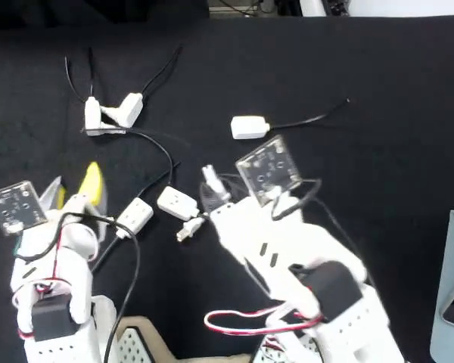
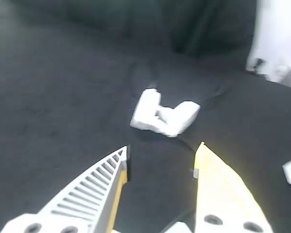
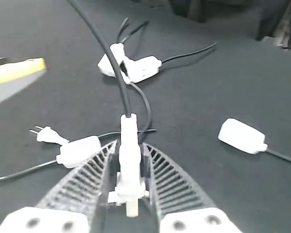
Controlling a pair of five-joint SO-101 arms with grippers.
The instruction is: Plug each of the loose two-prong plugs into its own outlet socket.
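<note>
My right gripper [image 3: 130, 145] is shut on a white two-prong plug [image 3: 127, 160] whose black cable runs away over the table; in the high view it [image 1: 210, 181] sits mid-table. Beyond it lie two joined white plug pieces [image 3: 128, 68], a loose plug [image 3: 44, 134] with bare prongs beside a white block [image 3: 78, 150], and a white outlet socket [image 3: 242, 136]. My left gripper [image 2: 162, 150] is open, nothing between its fingers, facing the joined white pair [image 2: 162, 115]. The high view shows it [image 1: 72, 185] at the left, short of that pair [image 1: 110, 115].
On the black cloth lie a white socket [image 1: 250, 127] with a cable behind the right arm, and two white blocks [image 1: 176, 203] [image 1: 134, 215] between the arms. Black cables loop across the left half. A grey-blue box [image 1: 450, 302] stands at the right edge.
</note>
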